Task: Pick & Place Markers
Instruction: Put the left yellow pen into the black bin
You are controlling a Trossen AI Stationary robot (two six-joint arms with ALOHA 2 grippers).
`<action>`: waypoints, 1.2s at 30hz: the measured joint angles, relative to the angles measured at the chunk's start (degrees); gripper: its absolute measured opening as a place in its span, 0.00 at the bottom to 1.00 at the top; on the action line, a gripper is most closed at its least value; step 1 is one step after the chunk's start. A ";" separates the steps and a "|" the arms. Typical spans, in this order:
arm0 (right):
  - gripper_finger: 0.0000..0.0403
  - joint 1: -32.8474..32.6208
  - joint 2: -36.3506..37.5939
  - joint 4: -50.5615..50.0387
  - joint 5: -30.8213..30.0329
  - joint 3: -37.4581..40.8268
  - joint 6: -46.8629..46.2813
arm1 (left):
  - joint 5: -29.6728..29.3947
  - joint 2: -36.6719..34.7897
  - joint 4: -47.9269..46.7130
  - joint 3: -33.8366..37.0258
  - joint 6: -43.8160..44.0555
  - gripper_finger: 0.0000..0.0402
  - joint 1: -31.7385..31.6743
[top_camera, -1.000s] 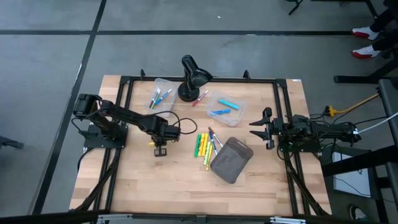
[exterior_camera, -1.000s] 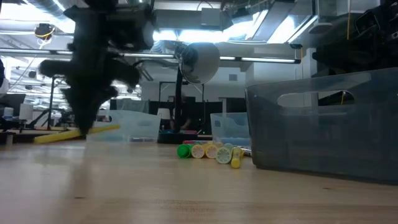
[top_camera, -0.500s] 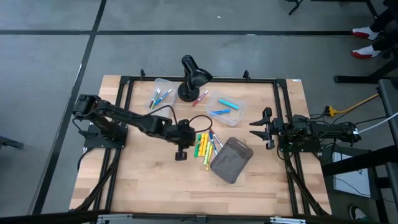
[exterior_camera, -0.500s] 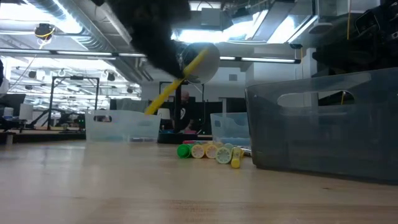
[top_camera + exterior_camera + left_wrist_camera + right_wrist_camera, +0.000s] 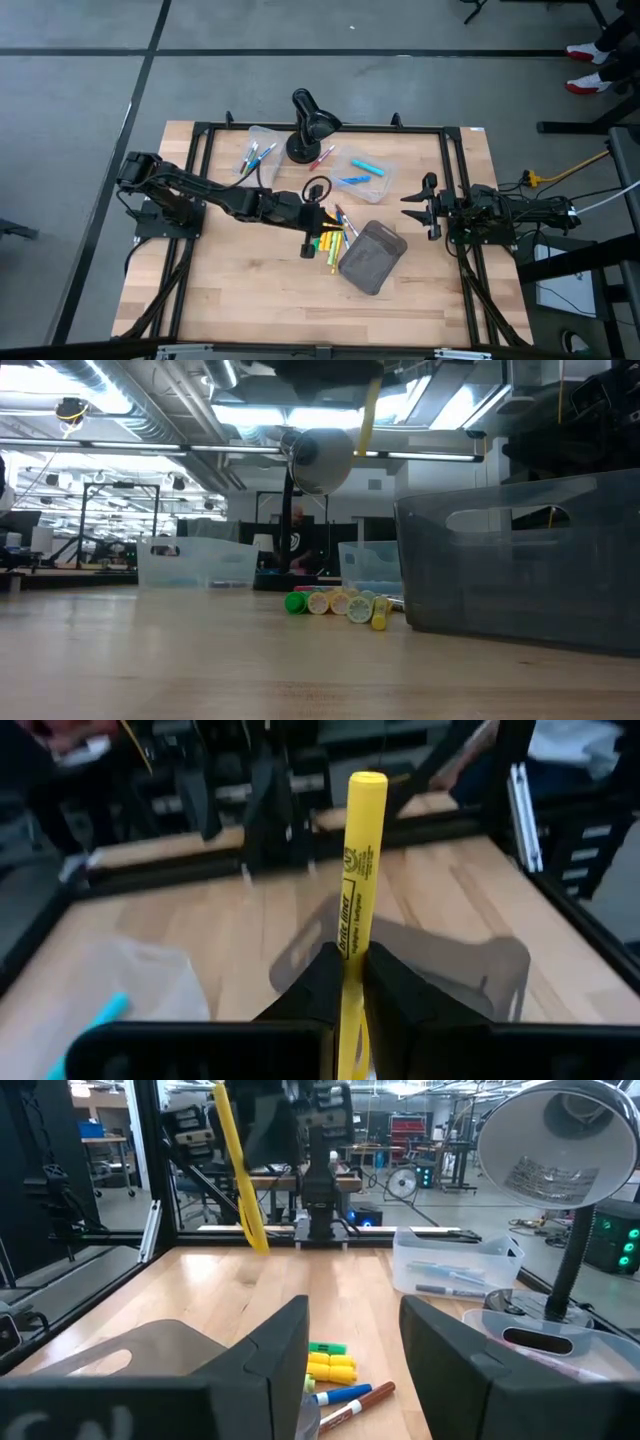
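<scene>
Markers are gathered in a loose pile on the tabletop, just beside the grey pouch, and one yellow marker is clamped between the fingers of the left claw, which is held above the near edge of that pile. In the left wrist view the yellow marker is seen standing up out of the closed fingers; in the low view it hangs well above the wood. More markers are seen in the two clear bins on either side of the black desk lamp, blue ones in the bin nearer the right arm. The right claw is parked at the tabletop's right edge, fingers apart, nothing between them.

The step in hand is judged to be the carry: a marker is gripped and lifted, not yet set down. The next move would call for the left arm to be kept over the pile while the right claw is brought toward it, most likely to take the marker; which bin is intended cannot be told.

Compared with a second ago, the left claw has been swung from bare wood on its own side across to the pile, and the marker, then low over the tabletop, has been raised
</scene>
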State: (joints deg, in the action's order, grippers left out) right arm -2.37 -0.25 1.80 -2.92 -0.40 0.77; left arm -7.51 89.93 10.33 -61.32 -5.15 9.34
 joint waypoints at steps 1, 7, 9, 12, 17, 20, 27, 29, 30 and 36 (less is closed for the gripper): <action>0.39 0.02 0.00 0.00 0.04 0.00 -1.44 | 0.04 0.00 0.88 0.00 -0.44 0.05 0.00; 0.39 0.00 0.00 0.22 -0.08 0.02 -23.73 | 0.09 0.00 3.14 0.00 -1.18 0.06 0.00; 0.39 0.01 0.00 1.89 -1.86 0.02 -26.16 | 0.09 0.00 3.17 0.00 -1.20 0.05 0.00; 0.39 0.01 -0.05 4.31 -6.05 0.02 -29.45 | 0.09 0.00 3.19 0.00 -1.20 0.05 0.00; 0.39 0.00 -2.72 10.39 -4.82 0.02 -26.31 | 0.09 0.00 4.86 0.00 -1.20 0.05 0.00; 0.39 -0.02 -6.15 16.51 -0.40 0.02 -22.90 | 0.09 0.00 5.90 0.00 -1.25 0.05 -0.09; 0.39 -1.93 -19.88 29.41 3.46 0.02 -16.70 | -0.02 0.34 8.68 0.00 -1.88 0.05 -0.20; 0.39 -2.75 -24.61 33.47 3.49 -0.06 -14.14 | 0.14 0.56 9.05 0.00 -3.51 0.05 -0.17; 0.39 -3.15 -27.04 34.66 3.53 -0.46 -12.94 | 0.41 0.71 9.27 0.00 -4.22 0.05 -0.17; 0.39 -5.75 -40.66 36.07 3.57 -6.96 -5.78 | 0.18 1.94 11.77 -0.04 -4.68 0.05 -0.86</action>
State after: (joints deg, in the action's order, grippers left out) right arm -8.12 -40.91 37.87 0.65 -7.37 -5.01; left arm -7.33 91.87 22.10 -61.36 -9.82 8.48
